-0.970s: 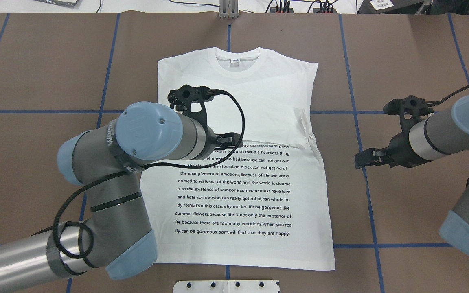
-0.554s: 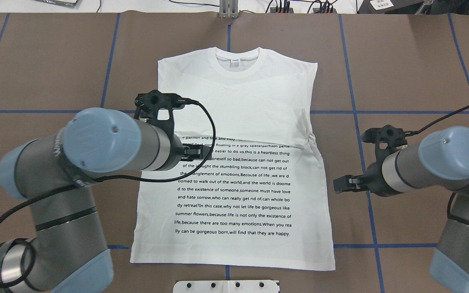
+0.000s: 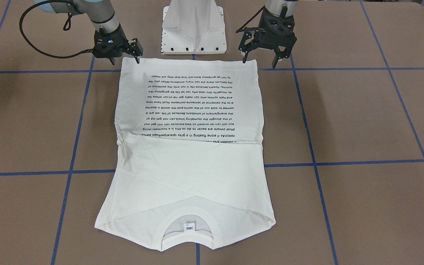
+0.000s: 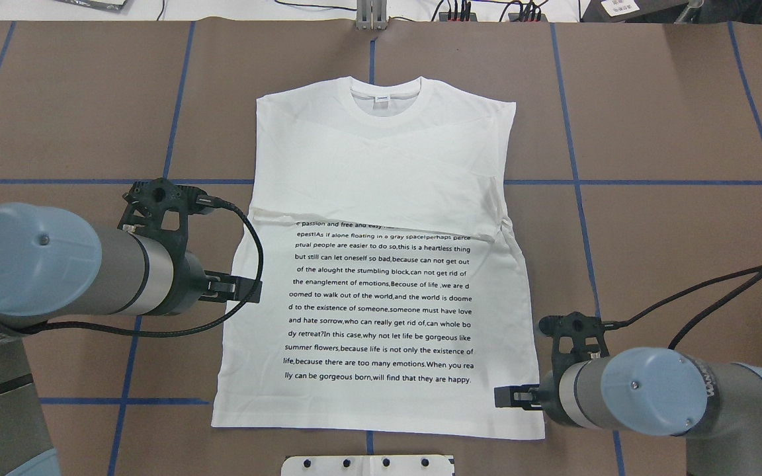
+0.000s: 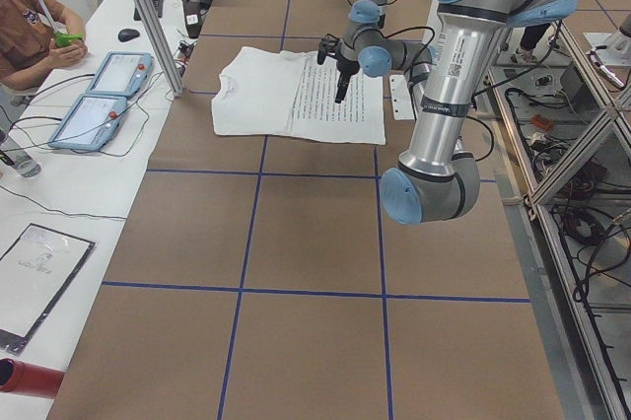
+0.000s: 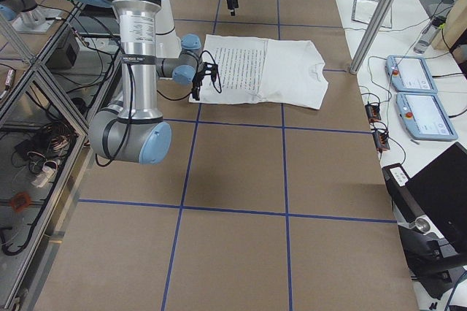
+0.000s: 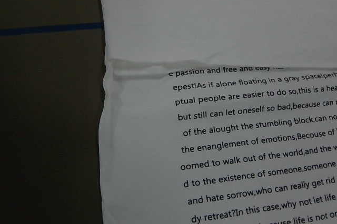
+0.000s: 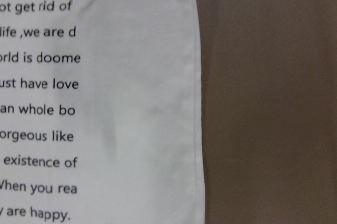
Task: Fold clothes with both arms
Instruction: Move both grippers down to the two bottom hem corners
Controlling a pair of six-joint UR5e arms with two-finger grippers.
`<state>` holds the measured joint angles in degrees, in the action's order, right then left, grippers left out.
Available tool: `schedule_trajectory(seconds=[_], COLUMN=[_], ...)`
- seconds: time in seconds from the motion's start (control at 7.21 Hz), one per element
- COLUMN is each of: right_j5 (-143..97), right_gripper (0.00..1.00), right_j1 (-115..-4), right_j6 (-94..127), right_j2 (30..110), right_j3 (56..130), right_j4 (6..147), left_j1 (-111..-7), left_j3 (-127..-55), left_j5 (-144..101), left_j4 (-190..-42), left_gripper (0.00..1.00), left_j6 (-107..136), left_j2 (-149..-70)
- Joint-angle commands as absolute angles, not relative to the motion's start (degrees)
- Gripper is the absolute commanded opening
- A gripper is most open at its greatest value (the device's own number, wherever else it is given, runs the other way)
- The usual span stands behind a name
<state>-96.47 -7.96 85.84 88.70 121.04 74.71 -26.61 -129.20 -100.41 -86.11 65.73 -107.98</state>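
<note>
The shirt [image 3: 190, 173] lies flat mid-bench [image 3: 344, 110], long axis running from my edge to the far edge, hem nearest me. My left pincer [image 3: 259, 62] and right pincer [image 3: 124, 59], both wide and empty, hang by its left side edge and right hem corner.

Noted left arm [image 4: 90, 271] reaching in with its wrist link level, blue cap toward the overhead camera. Logged left gripper [image 3: 259, 62] pointing down, jaws spread wide, holding nothing. Noted right arm [image 4: 652, 393] posed alike, wrist link level and aimed inward. Logged right gripper [image 3: 124, 59] pointing down, jaws likewise apart, empty. In side views, noted one long link of each arm standing near upright.
</note>
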Motion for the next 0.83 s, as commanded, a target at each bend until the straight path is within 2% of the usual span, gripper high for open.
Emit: schedule_trajectory(seconds=[0.0,0.55,0.69], right_j5=[-96.1,-96.4,-96.4], right_gripper=[0.96,0.88,0.79], right_j1=[-6.0,-6.2,-6.2], right_j6=[86.7,86.7,86.7], right_j2=[88.6,88.9,88.5], right_j3=[120.3,119.5,119.5], right_j4=[75.1,76.8,78.7], left_j1=[-26.6,-26.6,-26.6], left_j3=[-130.1,-131.0,-131.0], left_j5=[-100.5,-102.6,-102.6], left_j4=[-85.7,-85.5,-85.5], left_gripper=[1.00,0.99,0.99], left_j6=[65.9,65.7,65.7], left_j2=[-108.0,-108.5,-108.5])
